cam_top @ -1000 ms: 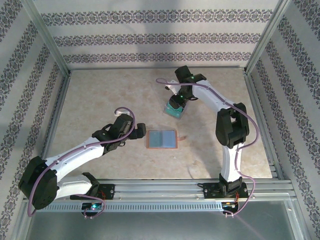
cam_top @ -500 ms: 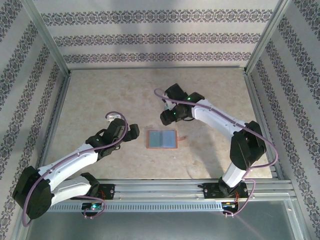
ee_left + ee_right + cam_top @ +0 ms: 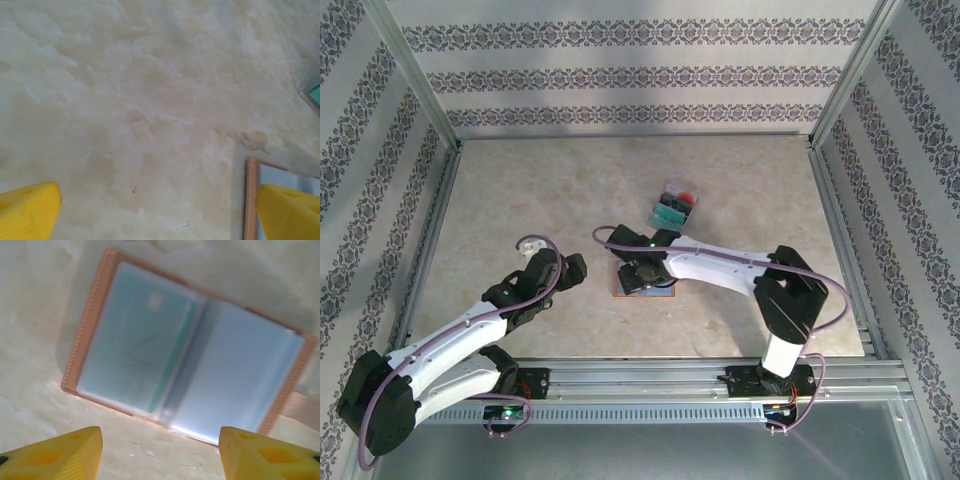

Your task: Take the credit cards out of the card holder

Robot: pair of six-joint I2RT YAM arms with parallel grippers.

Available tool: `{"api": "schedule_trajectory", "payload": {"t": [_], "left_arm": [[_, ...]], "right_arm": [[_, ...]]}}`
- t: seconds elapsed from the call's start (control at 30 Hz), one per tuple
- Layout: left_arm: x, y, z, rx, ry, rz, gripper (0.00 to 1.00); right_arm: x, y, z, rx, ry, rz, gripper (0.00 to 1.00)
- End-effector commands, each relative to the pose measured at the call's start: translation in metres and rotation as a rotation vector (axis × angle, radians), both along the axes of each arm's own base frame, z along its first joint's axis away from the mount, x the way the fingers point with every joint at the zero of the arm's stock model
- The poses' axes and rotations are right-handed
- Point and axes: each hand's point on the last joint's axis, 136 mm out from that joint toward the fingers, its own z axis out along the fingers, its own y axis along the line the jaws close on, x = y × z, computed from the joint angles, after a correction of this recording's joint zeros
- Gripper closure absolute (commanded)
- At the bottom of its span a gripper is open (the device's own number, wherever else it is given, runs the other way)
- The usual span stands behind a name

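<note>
right claw (image 3: 160,440) released, spread over open card holder (image 3: 200,365) at frame centre, likely aiming for pocketed teal card (image 3: 137,355) | left claw (image 3: 157,192) released, parked alongside | freed credit cards (image 3: 672,207) stacked upper centre

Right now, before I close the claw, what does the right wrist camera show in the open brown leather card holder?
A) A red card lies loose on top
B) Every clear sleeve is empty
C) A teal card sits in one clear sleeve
C: in the right wrist view a thin teal plastic card with a chip is tucked inside one clear sleeve of the open brown leather card holder.
</note>
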Motion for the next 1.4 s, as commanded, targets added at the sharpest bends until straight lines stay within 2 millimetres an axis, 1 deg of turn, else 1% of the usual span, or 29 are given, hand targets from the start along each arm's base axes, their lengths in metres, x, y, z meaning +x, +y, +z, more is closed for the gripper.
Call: {"api": "schedule_trajectory", "payload": {"t": [0.0,0.1,0.2,0.37,0.63,0.93,1.07,1.17,1.37], "left_arm": [[0.001,0.010,0.001,-0.024,-0.023,0.063,0.01],[-0.004,0.013,-0.006,-0.026,-0.005,0.074,0.01],[-0.010,0.015,-0.013,-0.034,0.010,0.084,0.01],[-0.017,0.021,-0.020,-0.031,0.021,0.101,0.01],[-0.018,0.025,-0.019,-0.024,0.012,0.110,0.01],[-0.014,0.022,-0.017,-0.025,0.006,0.106,0.01],[-0.013,0.022,-0.016,-0.022,0.004,0.103,0.01],[-0.012,0.021,-0.015,-0.022,0.001,0.099,0.01],[-0.011,0.021,-0.013,-0.020,-0.002,0.098,0.01]], "right_arm": [[0.008,0.017,-0.005,0.000,-0.024,-0.032,0.39],[0.009,0.028,-0.011,-0.004,-0.018,-0.013,0.39],[0.012,0.034,-0.016,-0.003,-0.013,-0.003,0.39],[0.014,0.037,-0.024,-0.021,0.000,0.010,0.38],[0.017,0.027,-0.037,-0.040,0.026,-0.013,0.37],[0.010,0.018,-0.060,-0.077,0.072,-0.019,0.37],[0.008,0.017,-0.065,-0.083,0.084,-0.022,0.37],[0.007,0.016,-0.067,-0.086,0.087,-0.021,0.40],[0.010,0.010,-0.063,-0.109,0.067,-0.021,0.56]]}}
